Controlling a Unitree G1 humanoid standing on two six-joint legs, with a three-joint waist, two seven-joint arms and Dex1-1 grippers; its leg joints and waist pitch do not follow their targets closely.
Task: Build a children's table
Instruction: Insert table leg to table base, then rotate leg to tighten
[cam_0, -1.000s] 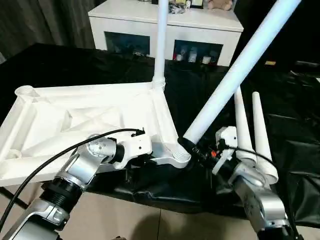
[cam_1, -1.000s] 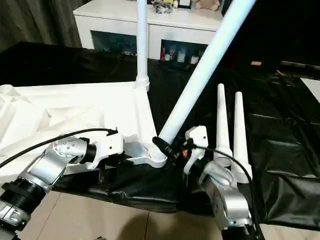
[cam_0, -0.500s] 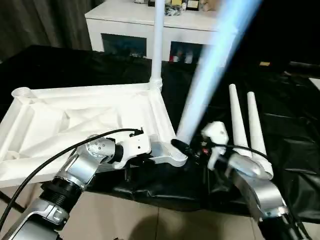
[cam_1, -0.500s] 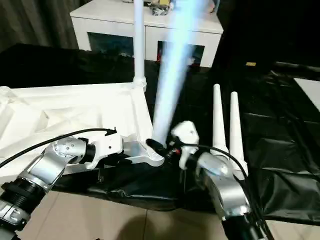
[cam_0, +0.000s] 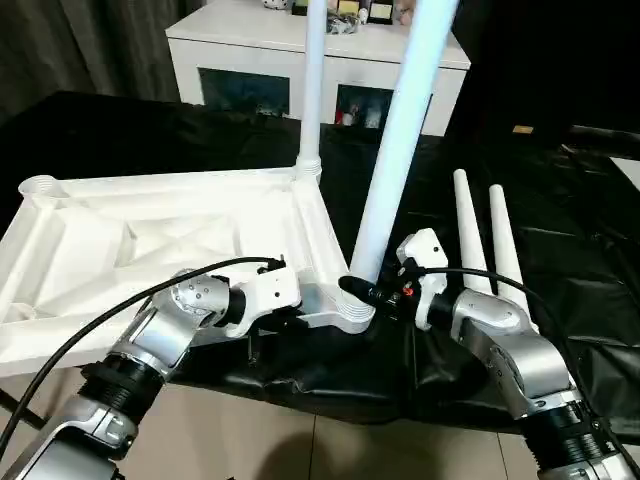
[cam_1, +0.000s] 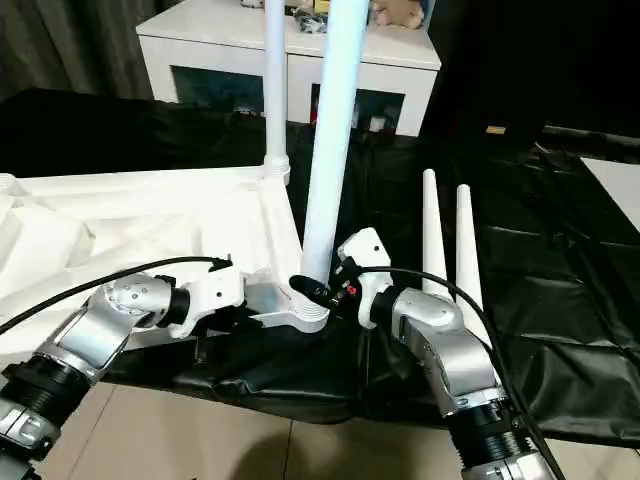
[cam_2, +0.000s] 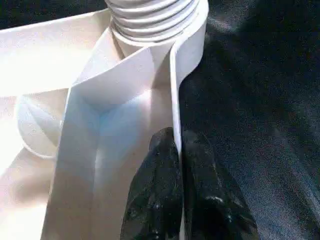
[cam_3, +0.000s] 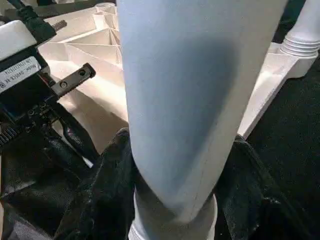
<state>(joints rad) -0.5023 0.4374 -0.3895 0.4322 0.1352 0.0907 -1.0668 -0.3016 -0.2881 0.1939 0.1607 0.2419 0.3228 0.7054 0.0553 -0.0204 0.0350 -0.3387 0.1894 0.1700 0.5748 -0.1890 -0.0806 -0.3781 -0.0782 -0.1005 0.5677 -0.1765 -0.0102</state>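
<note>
On black sheeting (cam_0: 560, 200), left tool (cam_2: 177, 150) pinches the tabletop (cam_0: 150, 240) rim; right tool (cam_3: 175, 200) clamps a leg (cam_0: 395, 140).

A white cabinet (cam_0: 318, 62) with glass doors stood at the back, small items on top, behind a work surface draped in crinkled black sheeting (cam_0: 570, 240).

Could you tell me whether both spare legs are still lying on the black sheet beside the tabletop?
Yes, two loose legs lie side by side on the black sheet, right of the tabletop.
</note>
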